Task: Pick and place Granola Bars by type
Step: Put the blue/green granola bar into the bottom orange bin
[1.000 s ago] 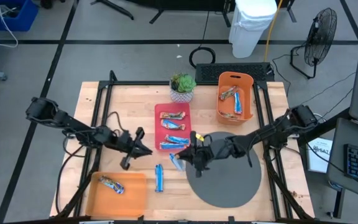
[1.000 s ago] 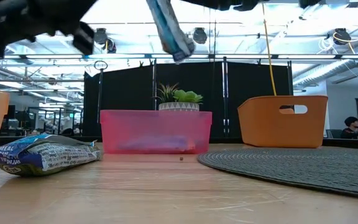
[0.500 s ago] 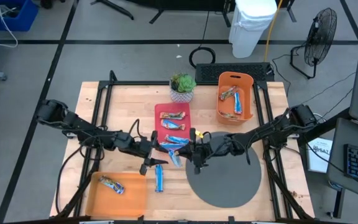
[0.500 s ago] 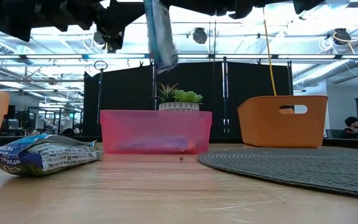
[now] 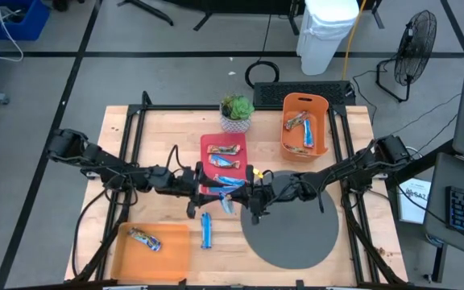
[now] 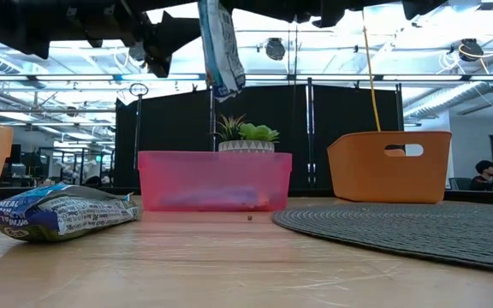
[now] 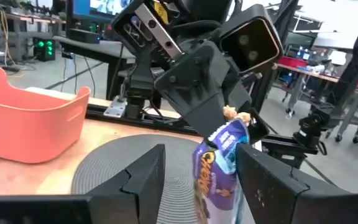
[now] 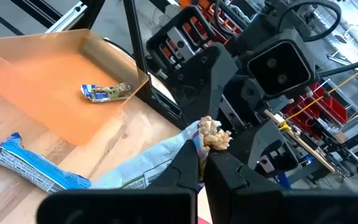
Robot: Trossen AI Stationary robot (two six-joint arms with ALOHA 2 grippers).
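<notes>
A blue-and-white granola bar (image 7: 218, 167) hangs in the air over the table's middle, with my right gripper (image 8: 204, 163) shut on it. My left gripper (image 7: 201, 152) is open, one finger on either side of this bar, apart from it. In the high view the two grippers meet tip to tip, left (image 5: 204, 191) and right (image 5: 244, 197). Another blue bar (image 5: 206, 231) lies flat on the wood. One bar (image 5: 144, 239) lies in the flat orange tray (image 5: 171, 258). Several bars lie in the red tray (image 5: 208, 145) and in the orange bin (image 5: 322, 105). My right gripper pinches the bar's crimped upper end (image 8: 211, 132) between its two fingers. The fingers come about level from the table's right side. The bar hangs below them, nearly upright (image 6: 219, 47), clear of the table.
A potted plant (image 5: 236, 111) stands behind the red tray. A round grey mat (image 5: 292, 238) lies at the near right. Black frame rails (image 5: 131, 137) run along the table's left and right sides. Bare wood shows between the orange tray and the mat.
My left gripper has gone toward the table's right edge, up to the hanging bar, and now has a finger on each side of it. My right gripper has shifted a little toward the back with the bar, which now hangs more upright.
</notes>
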